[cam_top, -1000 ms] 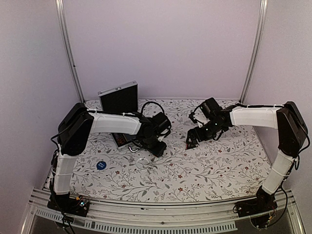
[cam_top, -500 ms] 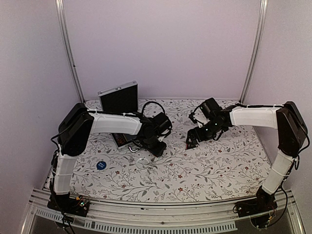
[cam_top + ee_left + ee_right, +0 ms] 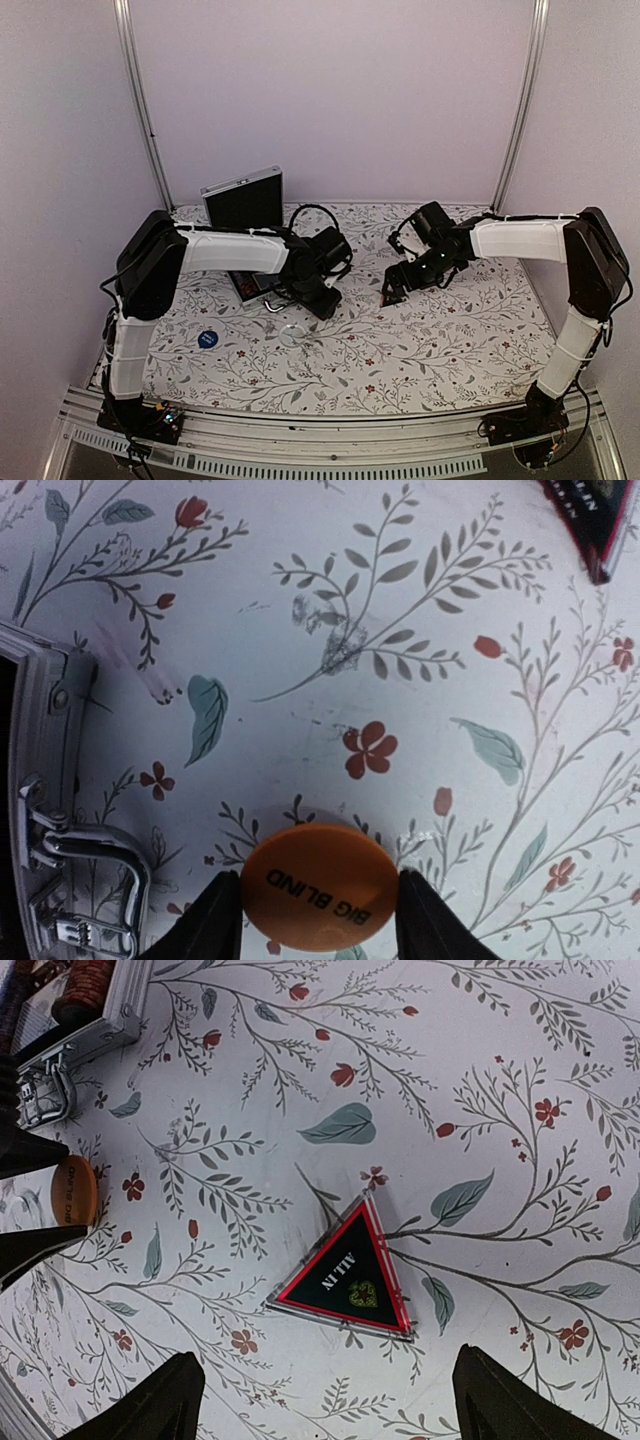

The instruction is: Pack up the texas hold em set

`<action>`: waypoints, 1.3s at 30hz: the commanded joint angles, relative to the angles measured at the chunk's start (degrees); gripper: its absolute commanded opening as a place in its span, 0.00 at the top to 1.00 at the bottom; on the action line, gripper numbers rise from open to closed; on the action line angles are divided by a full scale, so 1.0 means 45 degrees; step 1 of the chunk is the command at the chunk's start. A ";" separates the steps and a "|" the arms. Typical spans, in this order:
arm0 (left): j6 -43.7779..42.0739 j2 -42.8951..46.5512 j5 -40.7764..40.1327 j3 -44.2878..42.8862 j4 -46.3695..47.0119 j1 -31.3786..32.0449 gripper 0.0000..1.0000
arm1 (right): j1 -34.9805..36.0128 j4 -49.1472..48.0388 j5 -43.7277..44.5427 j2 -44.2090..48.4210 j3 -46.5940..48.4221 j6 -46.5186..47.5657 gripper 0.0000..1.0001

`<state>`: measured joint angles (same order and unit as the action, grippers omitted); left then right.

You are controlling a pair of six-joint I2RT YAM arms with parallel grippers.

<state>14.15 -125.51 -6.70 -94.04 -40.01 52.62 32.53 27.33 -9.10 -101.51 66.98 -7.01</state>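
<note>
Token (image 3: 320, 885) — orange — pinched between left fingers (image 3: 218, 922).

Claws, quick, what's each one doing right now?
Left claw: closed on the orange Big Blind token.
Right claw: open, empty, over the triangular All In token.

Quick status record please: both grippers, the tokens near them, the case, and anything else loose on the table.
left gripper: fingers against both edges of the orange BIG BLIND token, down at table level
right gripper: open, above the triangular ALL IN token, not touching it
ALL IN token: flat on the table, printed side up
case: open, lid upright, far left of the table; chip rows inside
blue round token: loose on the table, near left, away from both grippers
</note>
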 commanded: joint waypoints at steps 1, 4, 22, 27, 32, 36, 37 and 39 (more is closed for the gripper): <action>-0.0137 0.0908 0.0366 -0.0203 0.0048 -0.0110 0.50 | -0.0078 -0.0205 -0.0061 -0.0194 0.0021 0.0053 0.10; -0.0120 0.1113 0.0527 -0.0129 0.0135 -0.0231 0.50 | -0.0065 -0.0214 -0.0054 -0.0197 0.0019 0.0044 0.10; -0.0271 0.3323 -0.1021 0.1549 0.0218 -0.3171 0.49 | -0.0141 -0.0239 -0.0076 -0.0189 0.0010 0.0128 0.10; -0.0331 0.3149 -0.1831 0.1797 0.0617 -0.4309 0.49 | -0.0161 -0.0234 -0.0134 -0.0236 0.0112 0.0188 0.10; -0.0399 0.2520 -0.2082 0.1450 0.1146 -0.5072 0.49 | -0.0190 -0.0118 -0.0178 -0.0329 0.0323 0.0303 0.10; -0.0471 0.1758 -0.2136 0.0777 0.1340 -0.5379 0.47 | -0.0212 0.0051 -0.0121 -0.0333 0.0462 0.0392 0.10; -0.0486 0.1542 -0.2175 0.0612 0.1350 -0.5418 0.45 | -0.0234 0.0082 -0.0120 -0.0317 0.0476 0.0417 0.10; -0.0500 0.1130 -0.2467 0.0226 0.1352 -0.5526 0.44 | -0.0223 0.0126 -0.0107 -0.0259 0.0469 0.0424 0.09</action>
<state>12.56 -116.97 -15.77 -89.38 -35.79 28.75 32.03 27.11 -9.56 -102.48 67.22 -6.07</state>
